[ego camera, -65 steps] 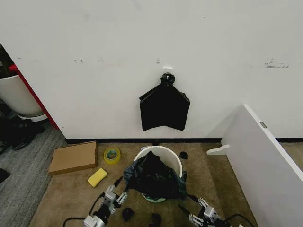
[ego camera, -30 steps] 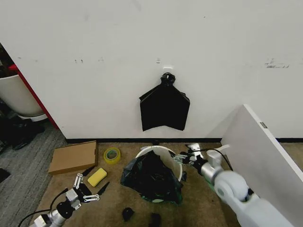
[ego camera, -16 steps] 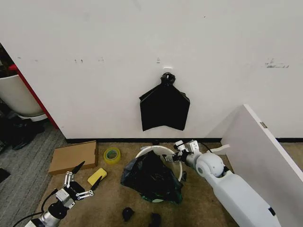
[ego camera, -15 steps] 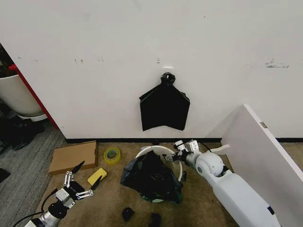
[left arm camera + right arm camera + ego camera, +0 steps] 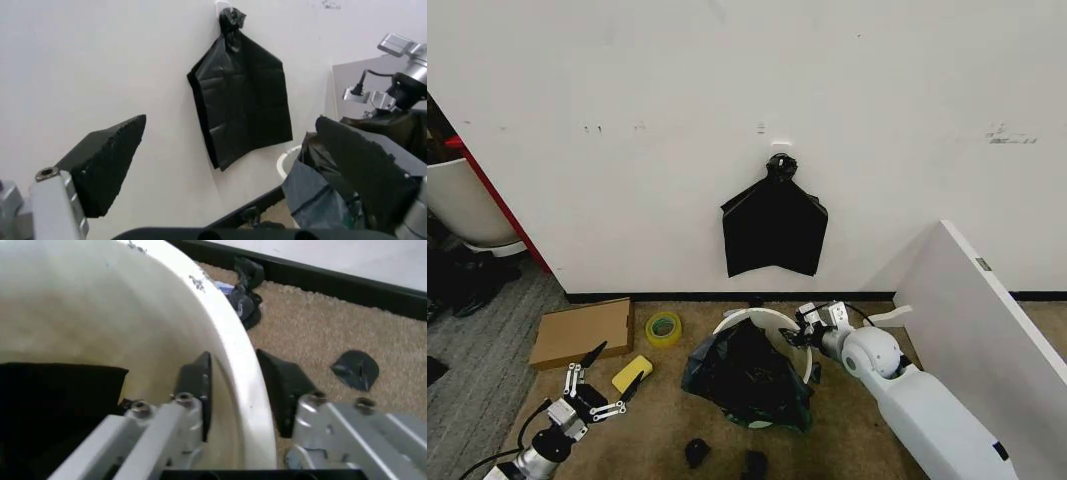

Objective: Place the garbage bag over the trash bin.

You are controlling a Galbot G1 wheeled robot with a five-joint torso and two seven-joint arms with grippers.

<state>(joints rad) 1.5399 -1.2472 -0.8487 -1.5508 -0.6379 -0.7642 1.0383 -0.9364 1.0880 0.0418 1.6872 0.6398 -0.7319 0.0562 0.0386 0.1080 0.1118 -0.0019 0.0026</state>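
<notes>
The trash bin (image 5: pixel 779 327) stands on the carpet by the wall with the garbage bag (image 5: pixel 747 377) draped over its near side, the right gripper (image 5: pixel 235 390) closing with one jaw on either side of its rim, the left gripper (image 5: pixel 599 385) well aside, jaws apart

No legible text, label, brand, number or sign anywhere. Cardboard box (image 5: pixel 583 332) on the carpet: plain faces. Tape roll (image 5: pixel 663 328): greenish inner ring, any print too small to make out. Wall marks are smudges, not lettering. Trash bin (image 5: pixel 220 330) rim carries dark specks only, no letters.
</notes>
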